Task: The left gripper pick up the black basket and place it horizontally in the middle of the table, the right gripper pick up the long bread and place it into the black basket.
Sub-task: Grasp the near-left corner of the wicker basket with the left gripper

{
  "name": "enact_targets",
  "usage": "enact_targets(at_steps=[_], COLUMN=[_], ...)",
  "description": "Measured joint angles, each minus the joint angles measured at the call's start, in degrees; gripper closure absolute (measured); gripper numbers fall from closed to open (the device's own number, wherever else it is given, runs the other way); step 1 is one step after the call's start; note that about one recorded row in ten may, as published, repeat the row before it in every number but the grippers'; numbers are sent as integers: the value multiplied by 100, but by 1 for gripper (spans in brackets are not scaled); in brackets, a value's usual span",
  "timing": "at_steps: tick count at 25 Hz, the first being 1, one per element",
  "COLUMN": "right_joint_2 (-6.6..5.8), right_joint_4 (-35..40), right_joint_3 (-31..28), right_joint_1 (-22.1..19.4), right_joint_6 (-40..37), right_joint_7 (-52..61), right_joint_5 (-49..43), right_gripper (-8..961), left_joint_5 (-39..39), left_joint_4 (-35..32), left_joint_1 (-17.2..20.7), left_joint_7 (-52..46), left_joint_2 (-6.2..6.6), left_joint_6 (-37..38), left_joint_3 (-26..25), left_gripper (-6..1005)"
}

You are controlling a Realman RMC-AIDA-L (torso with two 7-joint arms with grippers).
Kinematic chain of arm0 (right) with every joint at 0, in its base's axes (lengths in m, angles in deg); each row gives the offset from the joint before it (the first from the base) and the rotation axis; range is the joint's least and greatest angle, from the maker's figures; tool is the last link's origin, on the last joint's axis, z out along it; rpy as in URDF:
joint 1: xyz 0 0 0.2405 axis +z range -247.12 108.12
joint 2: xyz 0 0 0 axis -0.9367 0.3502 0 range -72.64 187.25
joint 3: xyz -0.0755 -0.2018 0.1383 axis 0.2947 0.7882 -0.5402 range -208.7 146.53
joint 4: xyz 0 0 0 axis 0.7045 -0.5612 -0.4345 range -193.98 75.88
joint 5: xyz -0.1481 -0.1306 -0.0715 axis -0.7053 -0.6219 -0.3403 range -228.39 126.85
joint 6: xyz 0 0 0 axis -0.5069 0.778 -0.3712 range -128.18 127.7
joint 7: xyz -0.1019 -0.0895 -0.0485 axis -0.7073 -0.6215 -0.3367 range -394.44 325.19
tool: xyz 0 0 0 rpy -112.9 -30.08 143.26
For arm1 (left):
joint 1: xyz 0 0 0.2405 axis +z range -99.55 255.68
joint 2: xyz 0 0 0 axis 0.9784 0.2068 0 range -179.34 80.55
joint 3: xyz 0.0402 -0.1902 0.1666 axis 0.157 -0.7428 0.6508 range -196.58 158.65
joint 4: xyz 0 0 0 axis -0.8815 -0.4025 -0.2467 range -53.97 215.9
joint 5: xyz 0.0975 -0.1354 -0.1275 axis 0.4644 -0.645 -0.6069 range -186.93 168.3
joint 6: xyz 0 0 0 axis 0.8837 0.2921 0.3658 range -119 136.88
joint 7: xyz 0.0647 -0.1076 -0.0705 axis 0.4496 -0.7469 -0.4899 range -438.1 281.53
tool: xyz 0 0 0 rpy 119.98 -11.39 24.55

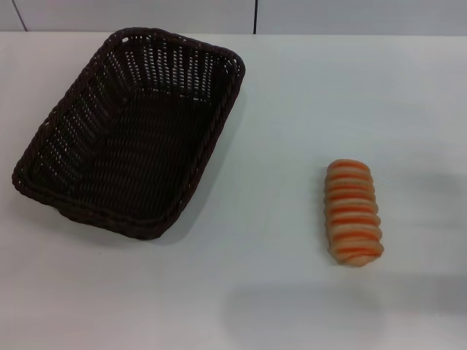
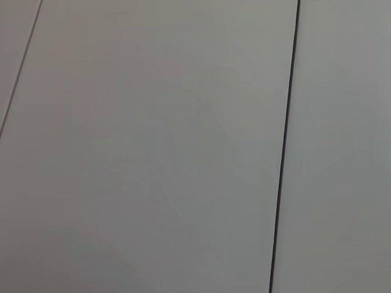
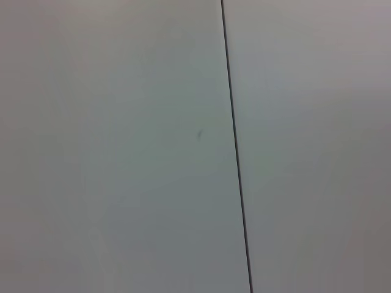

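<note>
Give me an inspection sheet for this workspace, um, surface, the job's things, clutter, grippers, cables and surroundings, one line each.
Surface: white table, smooth, with faint shadows near the front and right edges.
Job's things: black basket on the robot's left, angled rather than horizontal, nothing inside it; long bread on the right, striped side up, lying on the table apart from the basket.
Clutter: nothing seen.
Grippers: left gripper and right gripper not in view in the head view or either wrist view.
Cables: nothing seen.
Surroundings: pale wall panels beyond the table's far edge, with dark seams; both wrist views show only such panels and seams.
</note>
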Motion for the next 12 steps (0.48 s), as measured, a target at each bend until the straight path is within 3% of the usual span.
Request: enact_targets(at_steps=[12], right_joint_2=[0], right_joint_4=[-12], right_joint_3=[0], right_joint_1=[-2], right_joint_6=[-19], right_joint_7=[18], right_joint_5=[0], right_gripper=[224], left_joint_5=[0], left_joint_4=[-7], left_joint_1=[-10], left_joint_7=[0], left_joint_2=[-1], left_joint_6=[-9], left_joint_3=[0], left_gripper=[202])
